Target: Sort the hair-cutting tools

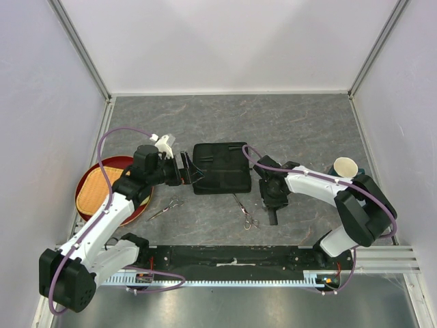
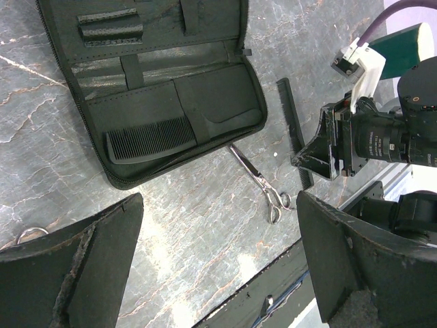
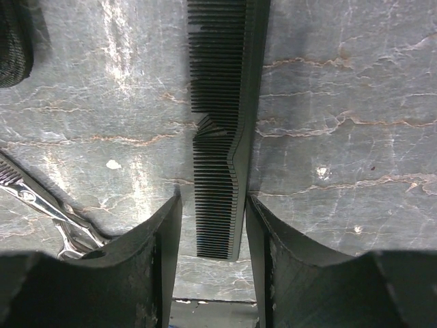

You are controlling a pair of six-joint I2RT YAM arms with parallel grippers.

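A straight black comb (image 3: 222,137) lies flat on the grey marbled table. My right gripper (image 3: 213,201) straddles its near end; the right finger is at the comb's spine and a gap shows at the teeth side. The same comb (image 2: 292,123) shows in the left wrist view. One pair of silver scissors (image 1: 247,215) lies just left of that gripper, and a second pair (image 1: 166,208) lies near the red tray. Another black comb (image 2: 150,142) sits in a pocket of the open black case (image 1: 220,167). My left gripper (image 1: 188,171) hovers wide open and holding nothing at the case's left edge.
A round red tray (image 1: 87,179) with a woven mat stands at the left. A dark green cup (image 1: 345,166) stands at the right by the right arm. White walls close in the table on three sides, and a black rail runs along the near edge.
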